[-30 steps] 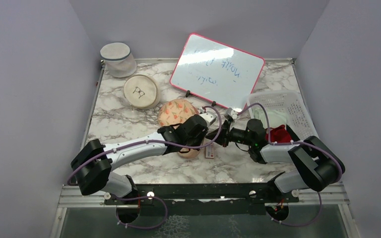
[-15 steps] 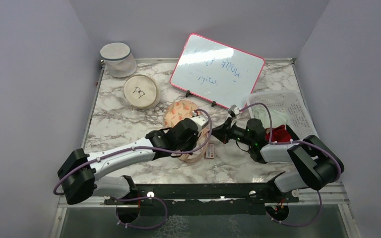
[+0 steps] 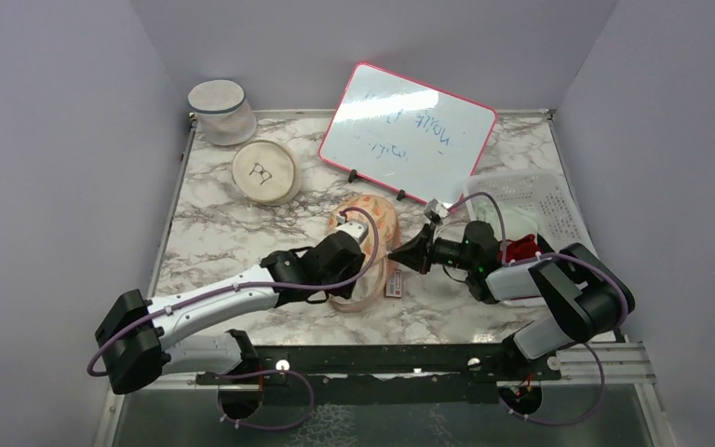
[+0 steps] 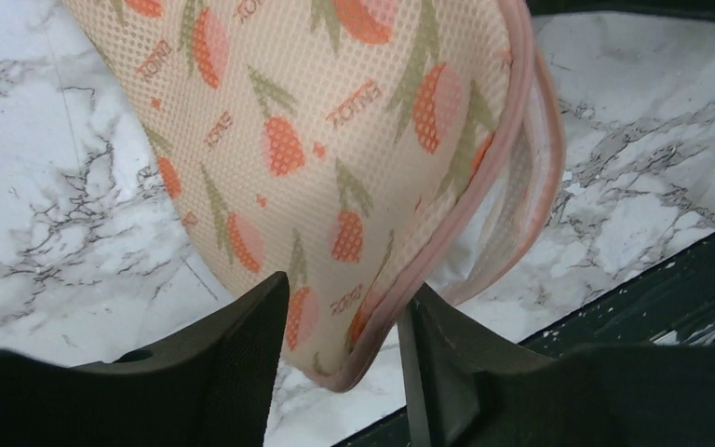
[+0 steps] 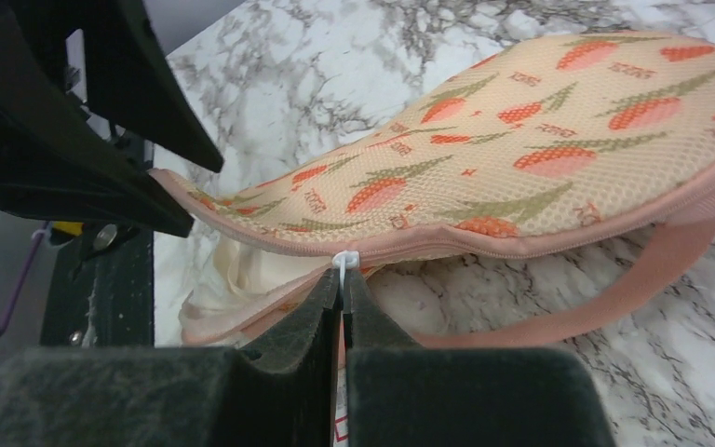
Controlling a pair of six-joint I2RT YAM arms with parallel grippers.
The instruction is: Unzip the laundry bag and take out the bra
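The laundry bag [image 3: 379, 216] is a mesh pouch with pink zipper edging, lifted off the marble by my right gripper. A peach, red and green print shows across its mesh face [image 4: 335, 121]. My left gripper [image 3: 352, 275] is opening around the bag's corner edge [image 4: 344, 289]. My right gripper [image 3: 395, 254] is shut on the white zipper pull [image 5: 343, 259], which sits partway along the edging. Left of the pull the zipper gapes, and cream-white fabric [image 5: 233, 279] shows inside. A pink strap [image 5: 614, 279] trails on the table.
A tilted whiteboard [image 3: 408, 130] stands behind the bag. A round cream disc [image 3: 265, 172] and a white mesh cylinder [image 3: 221, 110] sit at the back left. A white basket [image 3: 559, 200] and a red cloth [image 3: 524, 250] are on the right. A small card [image 3: 393, 284] lies beside the bag.
My left arm has drawn back toward the near left, its fingers opening. The bag now hangs from the right gripper with its edge open. The right gripper has barely moved.
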